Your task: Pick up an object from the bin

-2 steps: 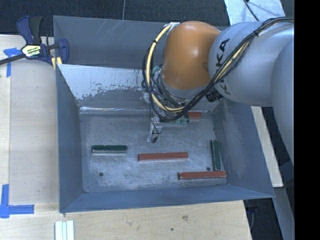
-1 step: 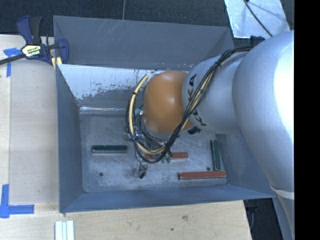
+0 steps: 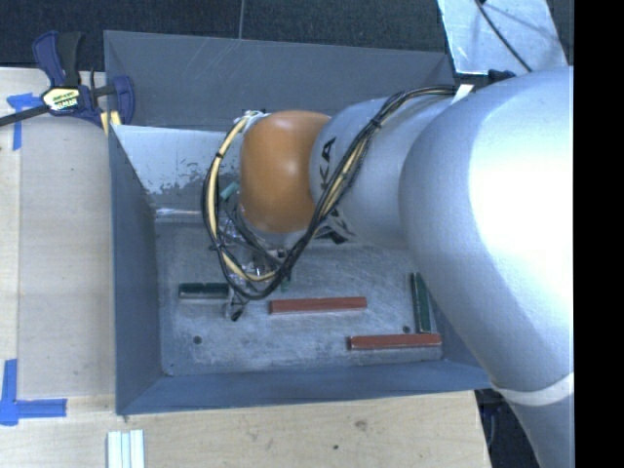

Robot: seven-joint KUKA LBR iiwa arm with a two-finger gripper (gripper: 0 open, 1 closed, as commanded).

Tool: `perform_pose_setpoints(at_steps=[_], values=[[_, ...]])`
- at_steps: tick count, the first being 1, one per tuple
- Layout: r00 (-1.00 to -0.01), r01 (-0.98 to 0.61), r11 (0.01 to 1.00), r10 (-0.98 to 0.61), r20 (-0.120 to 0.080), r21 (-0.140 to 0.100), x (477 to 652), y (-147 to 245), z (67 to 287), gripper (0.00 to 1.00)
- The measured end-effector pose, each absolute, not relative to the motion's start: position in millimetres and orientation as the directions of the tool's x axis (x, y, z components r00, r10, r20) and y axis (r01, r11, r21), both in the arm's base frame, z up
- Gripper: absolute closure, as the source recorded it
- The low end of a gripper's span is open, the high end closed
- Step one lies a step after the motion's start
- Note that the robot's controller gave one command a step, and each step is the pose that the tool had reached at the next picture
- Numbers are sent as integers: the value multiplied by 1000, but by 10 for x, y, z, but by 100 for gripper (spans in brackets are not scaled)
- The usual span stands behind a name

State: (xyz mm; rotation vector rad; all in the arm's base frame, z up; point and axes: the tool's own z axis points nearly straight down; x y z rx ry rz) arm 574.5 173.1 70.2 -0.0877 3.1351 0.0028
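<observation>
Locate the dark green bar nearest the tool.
Camera view: the dark green bar lies flat on the left side of the bin floor, its right end beside the tool; a red-brown bar lies just right of the tool.

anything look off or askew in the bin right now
Nothing much. The upper reddish-brown bar, lower reddish-brown bar, left dark green bar and right dark green bar all lie on the bin floor, none broken. Only dark scuff marks on the back wall stand out. The gripper hangs by the left bar's right end.
</observation>
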Motion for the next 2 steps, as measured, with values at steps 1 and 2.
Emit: perform_pose_setpoints(at_steps=[1, 2], values=[[-999, -54, 999, -54, -6, 2, 5747, 1720, 712, 100], [-992, -127, 992, -127, -13, 2, 6036, 1871, 2190, 100]])
